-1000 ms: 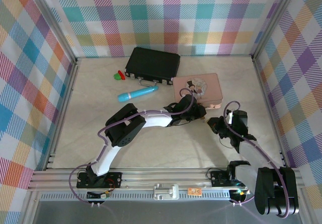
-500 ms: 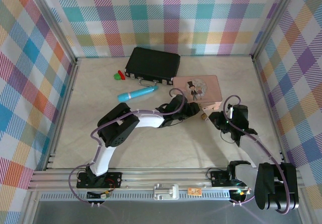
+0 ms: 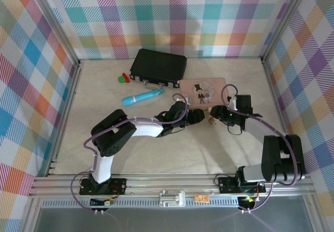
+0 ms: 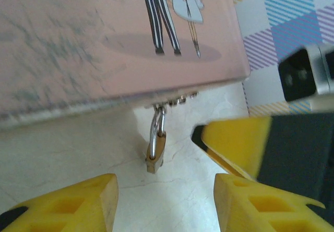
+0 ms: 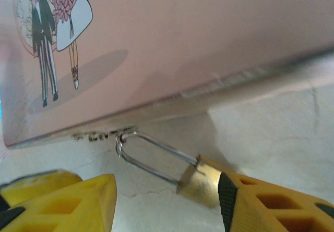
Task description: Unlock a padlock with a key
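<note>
- Hanging from 1 small metal hasp [image 4: 175, 100] on the lower edge of 1 pink tin [image 3: 216, 88], 1 padlock [image 4: 156, 149] sits just right of centre in the overhead frame, between the 2 grippers. Its body is blocky brass-gold, and its shackle [image 5: 151, 156] is a thin, bright silver U.
- 2 arms reach in from the bottom of the overhead frame: the left arm [image 3: 143, 129] has a white link, and the right arm [image 3: 282, 159] has white links too.
- Left gripper [image 4: 164, 190]: 2 yellow plastic fingers with square cut-outs stand apart in the lower corners of its wrist view, holding nothing. The padlock hangs above the gap, clear of both.
- Right gripper [image 5: 167, 190]: 2 matching yellow fingers, also spread apart. The padlock's body lies at the lower-right finger; I cannot tell whether they touch.
- The tin is flat and rectangular, with a matte, scuffed lid. It is printed with 1 drawn couple [image 5: 52, 28]: 1 figure in striped trousers, 1 in a white dress with a pink bouquet.
- 1 black case [image 3: 158, 66], rectangular with metal latches, lies at upper centre, up and left of the tin.
- 1 smooth blue cylinder [image 3: 142, 96] lies left of the tin, below the case.
- 2 small pieces [image 3: 124, 77], 1 red and 1 green, sit together just left of the case.
- The desk [image 3: 156, 154] is cream with faint stone-like veins, and pastel plaid walls [image 3: 52, 60] enclose it.
</note>
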`<state>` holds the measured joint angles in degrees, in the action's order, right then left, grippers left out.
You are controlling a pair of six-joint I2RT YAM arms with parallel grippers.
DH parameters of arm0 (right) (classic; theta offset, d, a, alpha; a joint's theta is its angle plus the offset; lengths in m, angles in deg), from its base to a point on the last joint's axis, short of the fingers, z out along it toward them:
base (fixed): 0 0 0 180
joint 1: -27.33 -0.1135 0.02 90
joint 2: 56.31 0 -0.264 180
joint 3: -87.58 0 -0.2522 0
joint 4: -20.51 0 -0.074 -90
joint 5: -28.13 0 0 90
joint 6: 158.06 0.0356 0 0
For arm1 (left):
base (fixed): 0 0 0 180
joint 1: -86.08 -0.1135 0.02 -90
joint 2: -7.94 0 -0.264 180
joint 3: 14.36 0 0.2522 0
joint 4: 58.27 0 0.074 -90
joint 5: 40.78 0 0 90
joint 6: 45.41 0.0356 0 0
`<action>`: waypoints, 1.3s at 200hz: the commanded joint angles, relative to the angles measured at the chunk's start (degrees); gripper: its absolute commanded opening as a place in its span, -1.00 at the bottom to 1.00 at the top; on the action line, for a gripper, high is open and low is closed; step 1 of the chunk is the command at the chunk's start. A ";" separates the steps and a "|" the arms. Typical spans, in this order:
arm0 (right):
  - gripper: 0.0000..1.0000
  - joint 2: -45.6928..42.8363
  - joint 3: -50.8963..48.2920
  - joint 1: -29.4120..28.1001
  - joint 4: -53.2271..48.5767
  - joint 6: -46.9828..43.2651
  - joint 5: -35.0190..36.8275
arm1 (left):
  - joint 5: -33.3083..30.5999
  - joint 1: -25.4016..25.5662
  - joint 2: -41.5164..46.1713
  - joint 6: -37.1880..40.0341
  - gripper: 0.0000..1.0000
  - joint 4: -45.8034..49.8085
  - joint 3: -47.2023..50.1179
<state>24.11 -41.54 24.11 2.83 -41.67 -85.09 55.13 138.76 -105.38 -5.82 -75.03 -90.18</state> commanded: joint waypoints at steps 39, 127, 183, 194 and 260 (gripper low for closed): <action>0.05 12.62 7.24 -3.01 7.26 0.77 -10.04 | -8.38 2.51 -3.38 3.49 0.08 -7.27 3.24; 0.11 -4.27 4.81 -2.93 -6.51 0.37 3.78 | -9.20 1.57 -9.60 8.35 0.15 -5.62 -4.53; 0.15 -15.70 1.49 -2.84 -9.02 2.13 7.53 | -10.74 1.81 -13.71 9.89 0.12 4.24 -12.20; 0.16 -17.05 0.71 -2.84 -8.49 2.81 8.04 | -10.83 1.89 -14.65 9.71 0.09 4.23 -12.81; 0.16 -19.95 -1.19 -2.66 -7.95 4.77 9.34 | -11.73 2.80 -19.55 9.47 -0.13 12.16 -20.09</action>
<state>5.69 -41.65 21.31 -4.78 -38.26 -76.72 43.50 141.17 -121.49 3.05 -68.32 -108.35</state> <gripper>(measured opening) 0.581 0.471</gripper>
